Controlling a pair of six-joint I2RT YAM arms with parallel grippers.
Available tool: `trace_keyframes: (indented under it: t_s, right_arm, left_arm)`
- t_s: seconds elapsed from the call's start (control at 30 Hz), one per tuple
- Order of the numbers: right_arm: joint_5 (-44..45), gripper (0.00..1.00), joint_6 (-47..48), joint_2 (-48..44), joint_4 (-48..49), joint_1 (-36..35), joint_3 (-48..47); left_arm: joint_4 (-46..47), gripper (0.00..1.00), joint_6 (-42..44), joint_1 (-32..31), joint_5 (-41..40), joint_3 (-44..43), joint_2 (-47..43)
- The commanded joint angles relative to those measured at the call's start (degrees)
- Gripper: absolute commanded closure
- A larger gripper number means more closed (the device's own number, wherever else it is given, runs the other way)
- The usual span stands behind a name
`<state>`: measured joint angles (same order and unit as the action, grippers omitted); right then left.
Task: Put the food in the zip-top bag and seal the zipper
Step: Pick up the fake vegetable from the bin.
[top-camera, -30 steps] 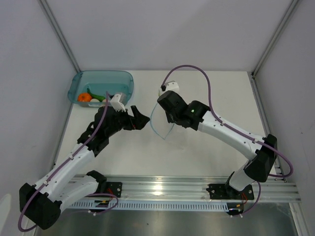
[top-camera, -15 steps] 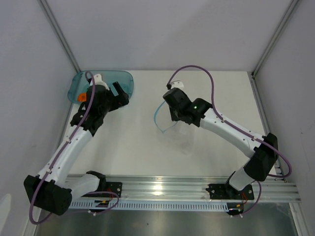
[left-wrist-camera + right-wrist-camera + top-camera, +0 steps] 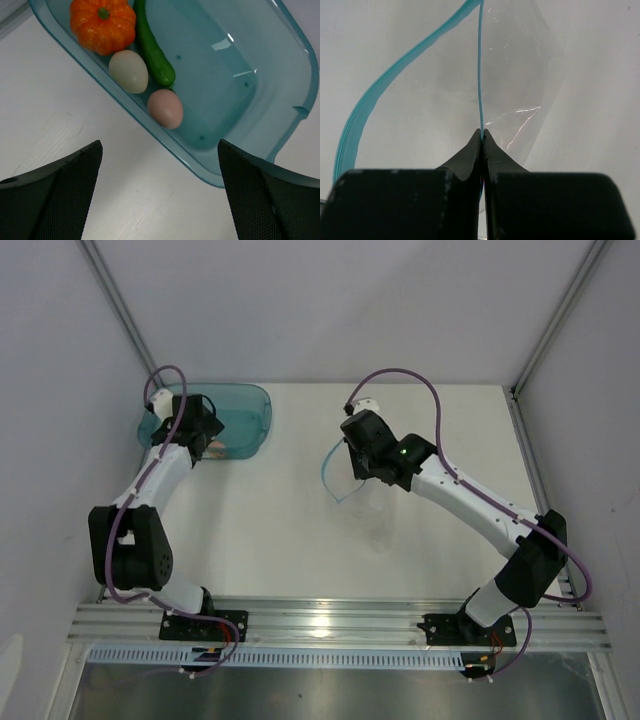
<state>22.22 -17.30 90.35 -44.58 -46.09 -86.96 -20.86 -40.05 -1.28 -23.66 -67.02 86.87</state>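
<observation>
The food lies in a teal tub (image 3: 250, 85): an orange pumpkin-like fruit (image 3: 102, 24), a slim green vegetable (image 3: 154, 52), a cream-white egg (image 3: 128, 71) and a pinkish egg (image 3: 165, 108). My left gripper (image 3: 159, 146) is open and empty, hovering over the tub's near rim; it also shows in the top view (image 3: 208, 440). My right gripper (image 3: 481, 132) is shut on the light-blue zipper (image 3: 380, 85) of the clear zip-top bag (image 3: 520, 75) and holds its mouth open. In the top view the right gripper (image 3: 352, 455) holds the bag (image 3: 365, 505) near the table's middle.
The tub (image 3: 245, 415) stands at the table's far left corner, close to the left wall. A purple cable loops above each arm. A metal rail runs along the near edge.
My left arm has swung from the table's middle back and to the left, over the tub. My right gripper has shifted slightly back and right with the bag still held.
</observation>
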Motion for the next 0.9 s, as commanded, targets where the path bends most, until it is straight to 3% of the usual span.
trace_keyframes:
  t_s: [0.0, 0.23, 0.53, 0.87]
  right_arm:
    - [-1.2, 1.0, 1.0, -0.3, 2.7, 0.1, 1.0]
    - [-3.8, 1.0, 1.4, 1.8, 4.8, 0.3, 2.8]
    - [-5.9, 1.0, 1.8, 2.3, 6.6, 1.9, 5.0]
    - [-7.4, 1.0, 1.8, 0.8, 8.4, 3.5, 7.2]
  left_arm:
    - [6.1, 0.03, -2.1, 1.1, -1.8, -5.0, 3.9]
    - [-3.0, 0.02, -3.9, 7.4, -2.0, -20.7, 16.8]
    - [-5.7, 0.03, -3.9, 12.3, -1.1, -27.5, 24.7]
    - [-12.5, 0.03, -5.4, 13.5, -1.2, -37.0, 31.9]
